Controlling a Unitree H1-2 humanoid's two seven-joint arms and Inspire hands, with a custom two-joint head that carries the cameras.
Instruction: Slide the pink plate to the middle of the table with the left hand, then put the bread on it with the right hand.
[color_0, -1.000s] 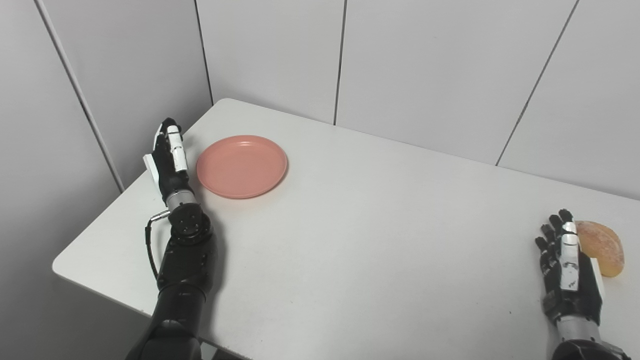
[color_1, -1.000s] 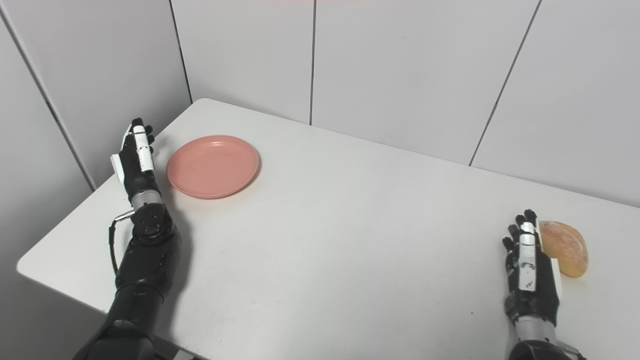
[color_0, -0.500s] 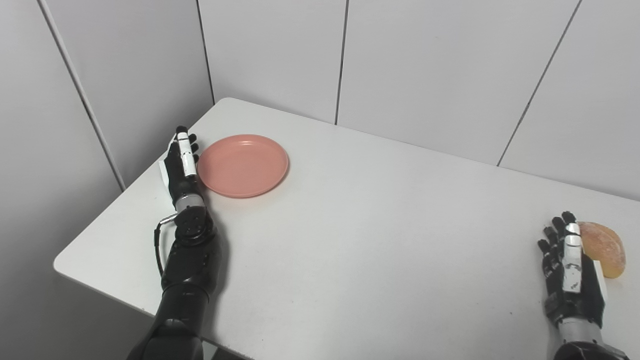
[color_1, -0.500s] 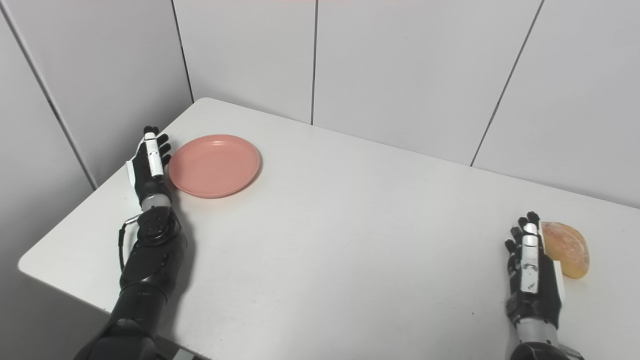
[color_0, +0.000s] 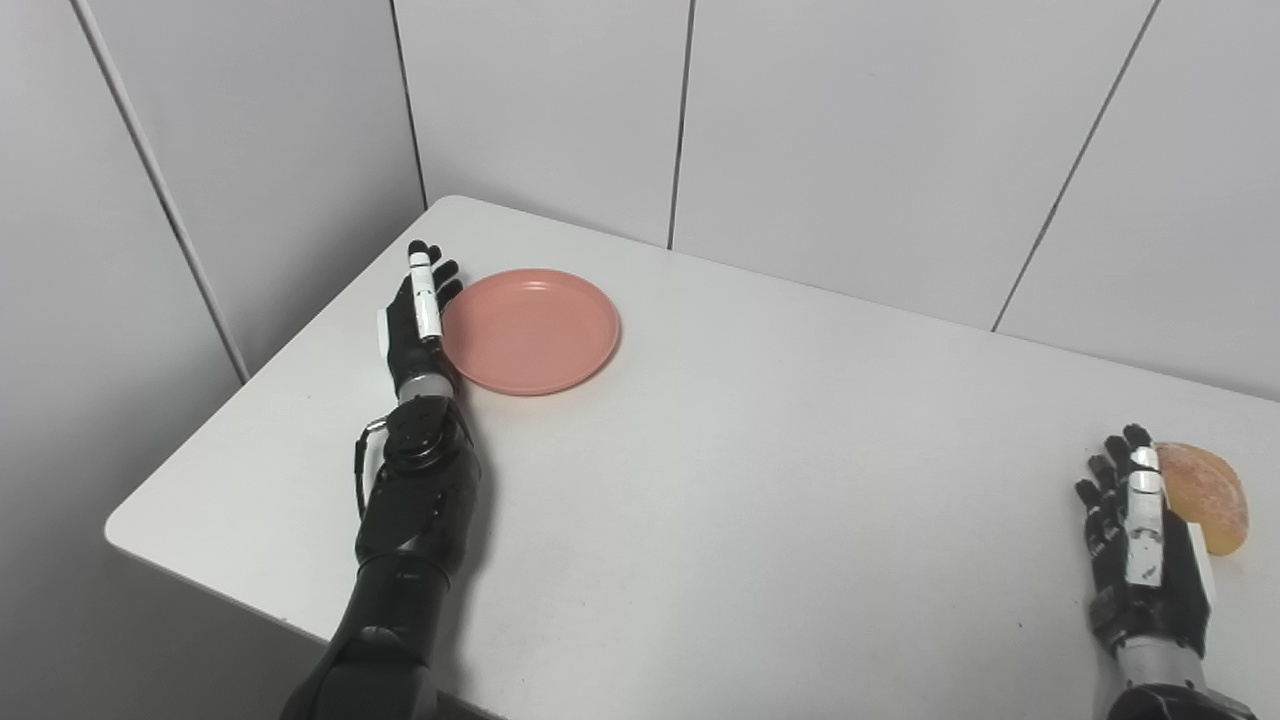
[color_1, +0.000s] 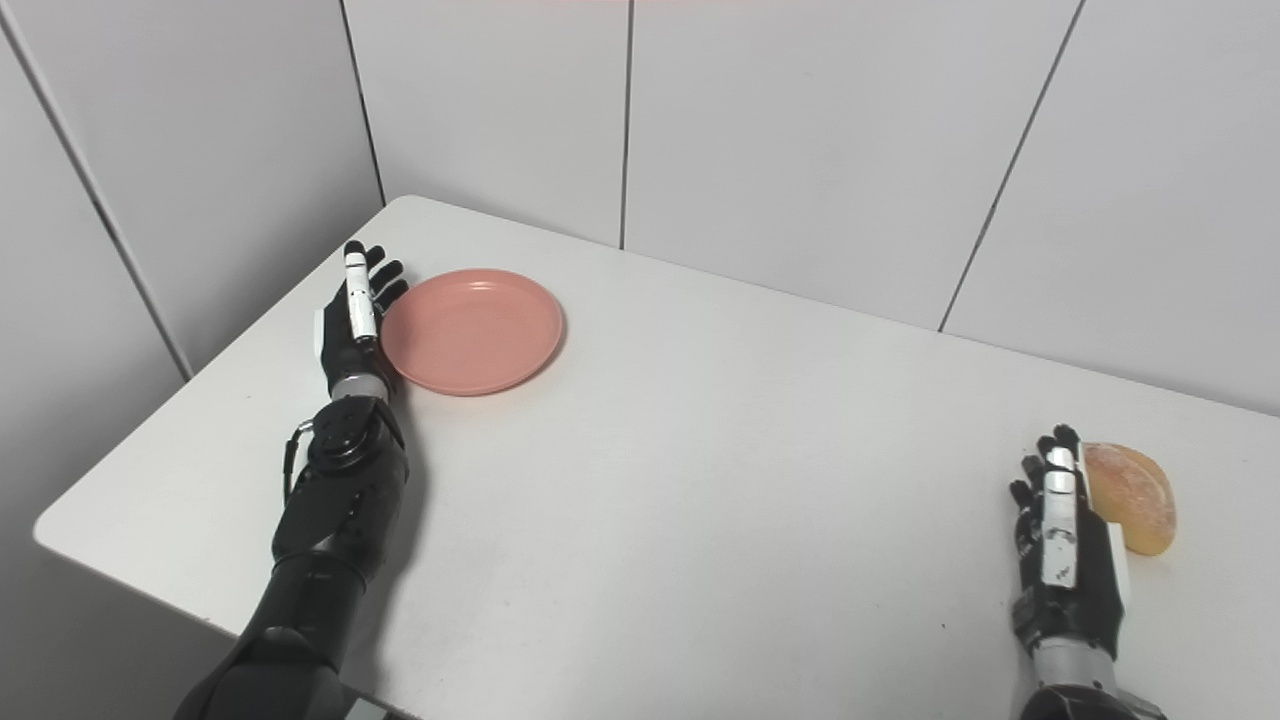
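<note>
The pink plate (color_0: 530, 330) lies flat on the white table (color_0: 700, 480), toward its far left part. My left hand (color_0: 415, 320) is open, fingers straight, with its edge against the plate's left rim. The bread (color_0: 1205, 495), an orange-brown half round, lies near the table's right edge. My right hand (color_0: 1140, 560) is open and rests on the table just left of the bread, touching or nearly touching it. Both also show in the right eye view: plate (color_1: 470, 330), bread (color_1: 1130, 495).
Grey wall panels stand close behind the table and on the left. The table's rounded left front corner (color_0: 120, 530) lies near my left forearm.
My left hand has moved right against the plate and has pushed it a short way to the right. The right hand and the bread have not moved.
</note>
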